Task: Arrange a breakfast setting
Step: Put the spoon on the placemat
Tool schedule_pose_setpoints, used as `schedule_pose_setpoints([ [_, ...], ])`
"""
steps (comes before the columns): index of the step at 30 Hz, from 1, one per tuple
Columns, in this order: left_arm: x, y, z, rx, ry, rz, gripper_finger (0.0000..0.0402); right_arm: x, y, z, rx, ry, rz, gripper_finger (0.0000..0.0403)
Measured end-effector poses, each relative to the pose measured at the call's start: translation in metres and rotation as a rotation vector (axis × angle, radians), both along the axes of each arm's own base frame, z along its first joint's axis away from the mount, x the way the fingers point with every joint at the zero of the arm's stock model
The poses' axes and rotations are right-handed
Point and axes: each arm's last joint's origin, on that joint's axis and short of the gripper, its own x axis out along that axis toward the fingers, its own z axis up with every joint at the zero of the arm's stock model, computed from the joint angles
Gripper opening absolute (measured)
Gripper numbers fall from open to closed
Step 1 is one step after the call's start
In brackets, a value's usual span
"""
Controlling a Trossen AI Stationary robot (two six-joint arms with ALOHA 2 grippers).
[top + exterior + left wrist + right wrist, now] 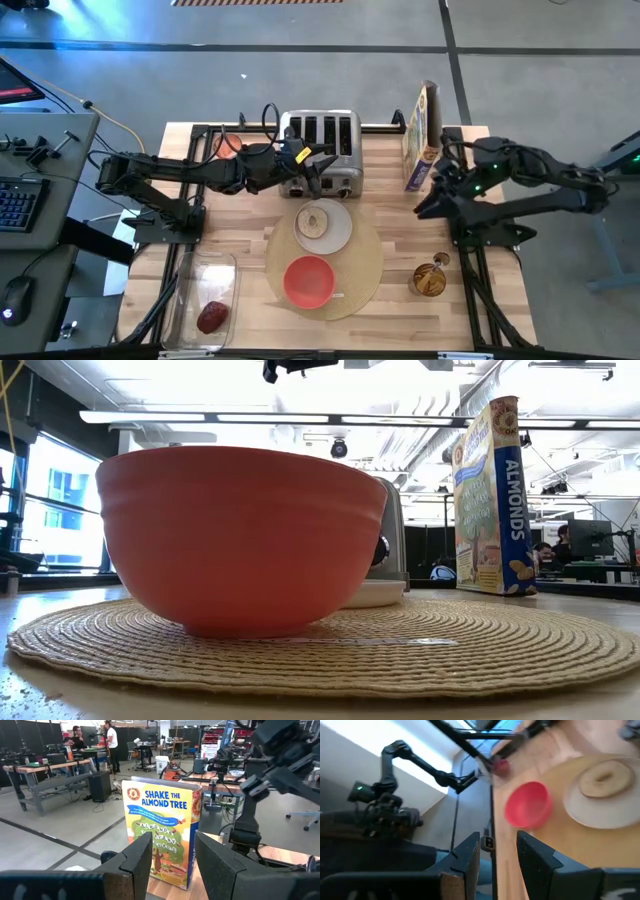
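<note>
A round tan placemat [360,262] lies at the table's middle front. A red bowl [309,280] stands on its near part and fills the low view [240,535]. A small white plate [338,232] rests on the mat's far edge with a bagel half lying on it. A dark red fruit [212,316] lies in the clear tub [200,275] at the front left. A thin shiny piece [415,642], perhaps the spoon, lies on the mat beside the bowl. My left gripper [318,176] is open and empty, by the toaster's front, just beyond the plate. My right gripper [428,200] is open and empty, near the cereal box.
A silver four-slot toaster [320,148] stands at the far middle. An almond cereal box [420,150] stands upright at the far right and shows in the left wrist view [162,832]. A small round brown thing [430,278] sits at the front right. People stand in the room beyond.
</note>
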Motion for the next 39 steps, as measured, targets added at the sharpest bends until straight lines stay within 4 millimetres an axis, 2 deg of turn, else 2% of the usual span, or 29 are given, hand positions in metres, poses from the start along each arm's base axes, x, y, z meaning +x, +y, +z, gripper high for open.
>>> schedule_pose_setpoints([
  [6,0.000,0.000,0.000,0.000,0.000,0.000,0.0138,0.008,0.017,-0.006,0.023,0.087,0.042,0.0110],
  [16,0.000,0.003,0.000,0.000,0.003,0.010,0.0138,-0.007,0.045,-0.029,0.015,0.420,-0.026,0.0110],
  [28,0.000,0.006,-0.001,-0.001,0.007,0.012,0.0138,-0.020,0.066,-0.054,-0.075,0.758,-0.146,0.0110],
  [39,0.000,0.006,-0.001,-0.001,0.007,0.011,0.0138,-0.019,0.082,-0.066,-0.168,0.884,-0.162,0.0110],
])
